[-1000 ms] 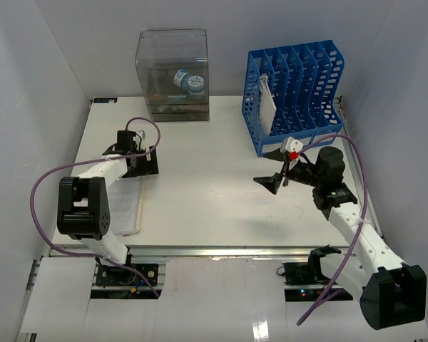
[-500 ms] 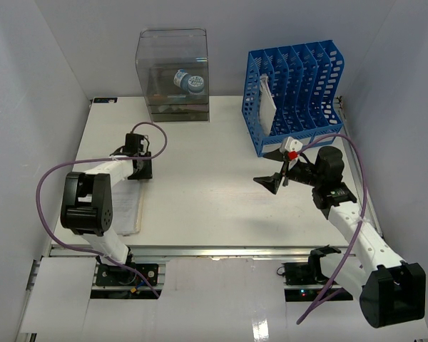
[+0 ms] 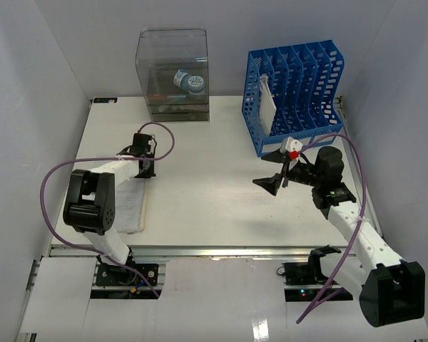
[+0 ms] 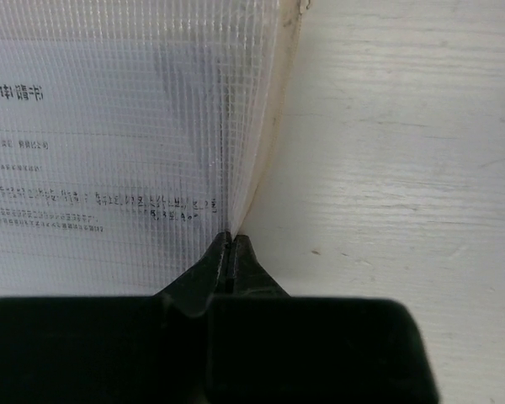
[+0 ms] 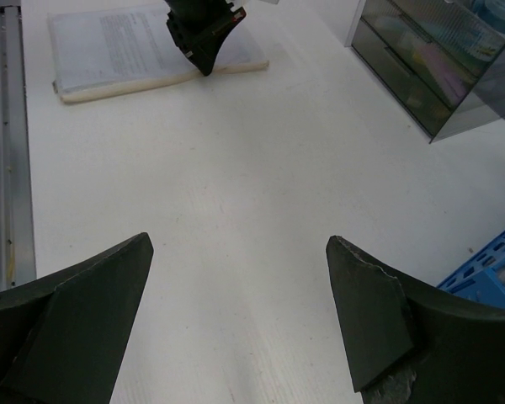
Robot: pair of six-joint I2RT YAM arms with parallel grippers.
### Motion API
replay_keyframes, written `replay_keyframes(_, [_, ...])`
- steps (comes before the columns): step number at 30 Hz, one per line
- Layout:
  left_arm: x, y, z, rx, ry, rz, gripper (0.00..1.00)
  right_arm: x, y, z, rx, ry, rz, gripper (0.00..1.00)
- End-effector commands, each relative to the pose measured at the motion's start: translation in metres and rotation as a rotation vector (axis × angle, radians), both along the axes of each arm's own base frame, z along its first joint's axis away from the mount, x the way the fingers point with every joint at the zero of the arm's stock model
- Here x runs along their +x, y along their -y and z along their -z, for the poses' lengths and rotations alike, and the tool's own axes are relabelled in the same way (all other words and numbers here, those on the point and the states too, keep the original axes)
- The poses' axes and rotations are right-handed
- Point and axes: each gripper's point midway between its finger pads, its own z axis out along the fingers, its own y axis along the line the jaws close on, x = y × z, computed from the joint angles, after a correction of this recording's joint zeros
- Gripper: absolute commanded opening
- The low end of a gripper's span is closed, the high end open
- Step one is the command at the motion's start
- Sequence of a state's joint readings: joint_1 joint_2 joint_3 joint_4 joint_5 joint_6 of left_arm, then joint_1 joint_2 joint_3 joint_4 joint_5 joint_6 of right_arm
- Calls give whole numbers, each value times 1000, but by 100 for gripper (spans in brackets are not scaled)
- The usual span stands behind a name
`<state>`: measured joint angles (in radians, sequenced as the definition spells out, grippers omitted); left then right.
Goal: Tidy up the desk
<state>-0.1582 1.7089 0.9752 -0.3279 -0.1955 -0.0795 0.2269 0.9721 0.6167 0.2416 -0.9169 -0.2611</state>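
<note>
The tabletop [image 3: 214, 192] lay broad and white under both arms, running from the front rail to the back wall. On its left side sat a mesh document sleeve [image 4: 109, 126] with printed paper inside. The left claw [image 4: 230, 241] was right down on it, jaws pressed tight together at the sleeve's edge, apparently pinching that thin lip. Over on the right, the right claw [image 5: 240, 244] hung above bare tabletop, jaws spread wide, nothing between them. At the back stood the clear drawer box [image 3: 172, 75] and the blue file rack [image 3: 296, 89]. The step in hand looked like picking up the sleeve. The next move would call for a gentle lift that kept the thin edge from slipping free, then a carry across toward the rack, probably into one of its slots.
</note>
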Motion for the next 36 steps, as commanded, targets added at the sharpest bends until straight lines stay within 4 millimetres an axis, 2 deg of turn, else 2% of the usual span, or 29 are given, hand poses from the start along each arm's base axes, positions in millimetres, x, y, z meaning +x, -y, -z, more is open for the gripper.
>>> replay_keyframes(1, [3, 59, -38, -279, 66, 128, 0, -1, -3, 9, 48, -130, -1, 90])
replay_keyframes(3, [0, 92, -78, -444, 136, 217, 0, -9, -10, 12, 45, -184, -92, 96])
replay_keyframes(5, [-12, 118, -103, -575, 159, 310, 0, -5, -11, 14, 53, -225, -79, 98])
replay_keyframes(7, [-28, 141, -142, -695, 236, 397, 0, 5, -14, 20, 62, -296, -12, 88])
replay_keyframes(9, [-45, 158, -162, -784, 266, 461, 0, 14, -20, 17, 65, -331, 27, 86])
replay_keyframes(11, [-62, 171, -176, -864, 287, 502, 0, 22, -28, 21, 65, -404, 85, 89])
replay_keyframes(12, [-68, 175, -182, -899, 293, 506, 0, 27, -34, 16, 69, -428, 105, 91])
replay_keyframes(14, [-81, 185, -184, -945, 307, 522, 0, 47, -39, 15, 73, -511, 217, 97])
replay_keyframes(17, [-90, 194, -193, -984, 354, 542, 0, 67, -52, -9, 99, -595, 337, 94])
replay_keyframes(21, [-94, 204, -195, -1019, 378, 541, 0, 76, -81, -40, 142, -673, 440, 90])
replay_keyframes(23, [-95, 209, -193, -1036, 379, 541, 0, 80, -93, -49, 164, -716, 478, 90])
replay_keyframes(25, [-94, 213, -192, -1048, 385, 543, 0, 79, -104, -44, 166, -769, 504, 90])
replay_keyframes(32, [-96, 232, -189, -1069, 389, 563, 0, 70, -120, -19, 131, -874, 533, 90])
replay_keyframes(36, [-96, 241, -185, -1085, 391, 572, 0, 63, -127, -5, 106, -868, 553, 90])
